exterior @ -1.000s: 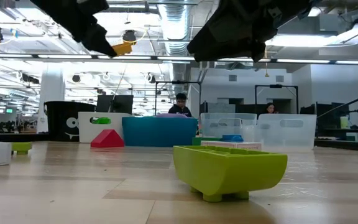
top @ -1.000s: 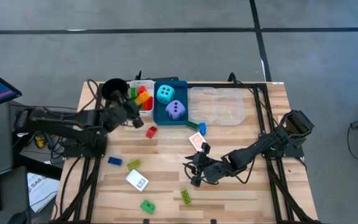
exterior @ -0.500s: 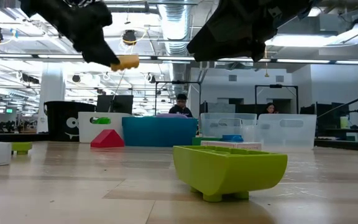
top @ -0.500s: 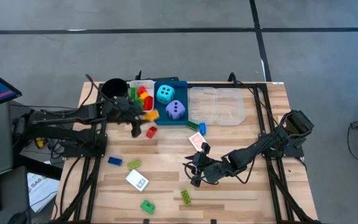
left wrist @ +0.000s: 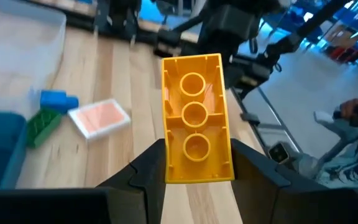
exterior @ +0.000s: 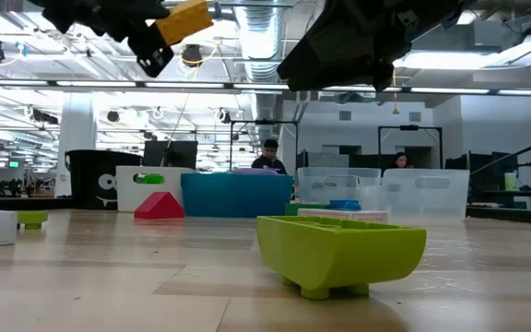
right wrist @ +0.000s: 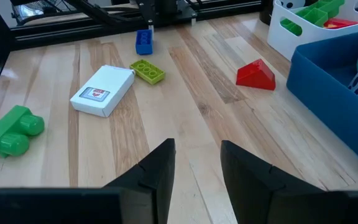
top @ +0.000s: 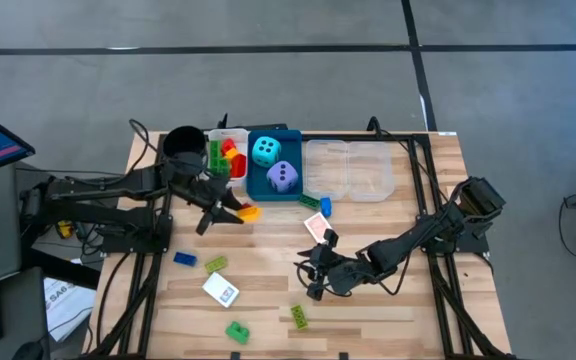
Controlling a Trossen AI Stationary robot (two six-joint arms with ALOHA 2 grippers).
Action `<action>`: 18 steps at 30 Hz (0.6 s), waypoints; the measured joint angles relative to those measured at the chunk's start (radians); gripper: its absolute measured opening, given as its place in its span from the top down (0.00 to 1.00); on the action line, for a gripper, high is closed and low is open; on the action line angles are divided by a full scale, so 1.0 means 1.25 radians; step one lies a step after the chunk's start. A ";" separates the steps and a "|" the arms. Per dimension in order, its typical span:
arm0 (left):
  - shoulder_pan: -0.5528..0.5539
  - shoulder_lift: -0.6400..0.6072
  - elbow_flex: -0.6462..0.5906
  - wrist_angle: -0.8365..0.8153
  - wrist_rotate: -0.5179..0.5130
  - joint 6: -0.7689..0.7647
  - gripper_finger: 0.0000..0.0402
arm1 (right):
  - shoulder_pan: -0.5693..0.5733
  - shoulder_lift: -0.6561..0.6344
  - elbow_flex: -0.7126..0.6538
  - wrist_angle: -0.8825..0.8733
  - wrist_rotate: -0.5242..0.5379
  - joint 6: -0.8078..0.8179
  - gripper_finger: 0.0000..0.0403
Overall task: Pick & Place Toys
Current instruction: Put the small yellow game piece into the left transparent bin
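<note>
My left gripper (top: pixel 234 211) is shut on an orange brick (left wrist: pixel 196 118), held above the table just in front of the blue tray (top: pixel 258 190). Below it a red brick (right wrist: pixel 255 74) rests flat on the table. My right gripper (right wrist: pixel 197 152) hovers open over bare wood at mid-table (top: pixel 313 277), nothing between its fingers. Loose on the table lie a blue brick (top: pixel 184 258), a lime brick (top: pixel 215 264), a white card box (top: pixel 221 290), a green brick (top: pixel 237 331), another lime brick (top: pixel 298 316) and a pink card (top: pixel 317 226). A cyan die (top: pixel 265 151) and a purple die (top: pixel 282 177) sit in the blue tray. My left gripper pinches the orange brick by its two long sides (left wrist: pixel 169 168), near one end, between the two fingers (left wrist: pixel 247 168). The fingers come from the table's left, nearly level, and lie along the brick. The brick juts out past the fingertips, hollow underside toward the wrist camera, lifted clear (exterior: pixel 184 18).
A white tray (top: pixel 240 172) with several bricks, the blue tray and a clear tray (top: pixel 350 170) stand in a row at the far edge, a black cup (top: pixel 183 143) left of them. A small blue brick (top: pixel 325 206) and a green one (top: pixel 309 200) lie by the blue tray.
My left gripper has swung round from pointing at the white tray to pointing toward the table's right and near edge, and its wrist has rolled. The orange brick came along, from over the white tray to above the red brick, and has tipped. The gripper has stayed shut on it.
</note>
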 joint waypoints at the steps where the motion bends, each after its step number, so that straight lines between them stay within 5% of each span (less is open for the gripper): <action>1: 0.000 0.000 0.000 0.015 -0.006 0.000 0.66 | 0.000 0.000 0.000 0.000 0.000 0.000 0.69; 5: 0.000 0.000 0.000 0.055 -0.101 0.000 0.66 | 0.000 0.000 0.000 0.000 0.019 0.005 0.69; 9: 0.000 0.001 0.000 0.080 -0.182 -0.021 0.66 | 0.012 0.000 0.000 -0.005 0.149 0.040 0.69; 18: -0.062 0.065 0.000 0.102 -0.086 -0.078 0.66 | 0.044 -0.003 0.000 0.006 0.235 -0.230 0.69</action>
